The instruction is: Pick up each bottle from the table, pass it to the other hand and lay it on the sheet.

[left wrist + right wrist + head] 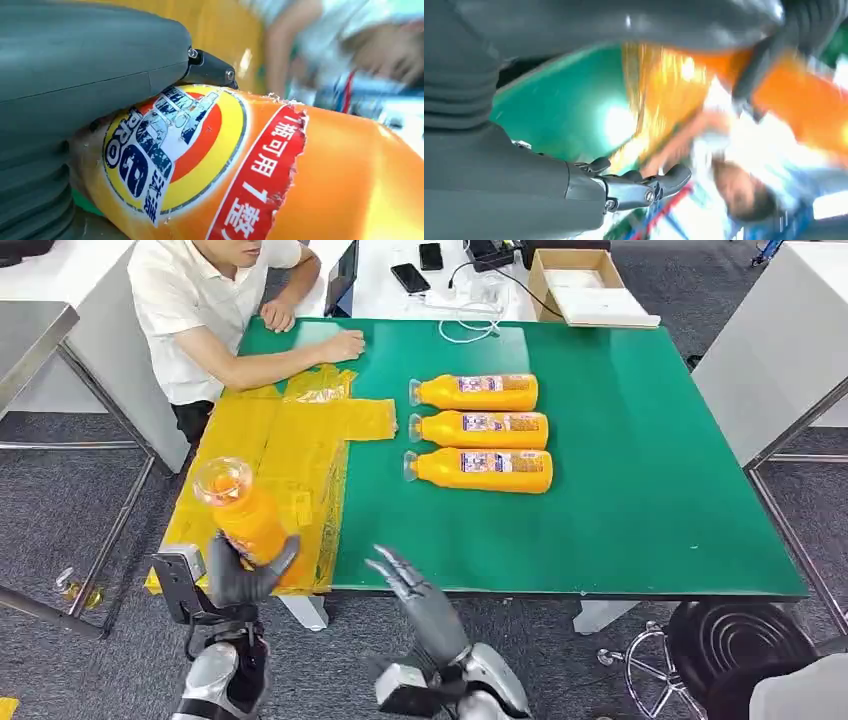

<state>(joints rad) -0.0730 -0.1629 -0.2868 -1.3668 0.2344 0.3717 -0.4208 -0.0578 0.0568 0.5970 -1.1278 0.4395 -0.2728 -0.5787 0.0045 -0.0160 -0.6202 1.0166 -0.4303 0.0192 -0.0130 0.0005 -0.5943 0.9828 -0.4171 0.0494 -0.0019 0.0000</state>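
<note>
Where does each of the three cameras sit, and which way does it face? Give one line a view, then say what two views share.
Head view: high on the robot, looking forward and down at the green table, both arms entering from below.
Left wrist view: behind the left hand, close against the held bottle.
Right wrist view: behind the right hand, facing the table and yellow sheet, blurred.
Shared: head and left wrist views both show the held bottle.

The head view looked forward and down over the green table (640, 530) from high on the robot. Each wrist view sat close behind its own hand, turned, both sharing the held orange bottle (310, 190) and yellow sheet (659, 95).
</note>
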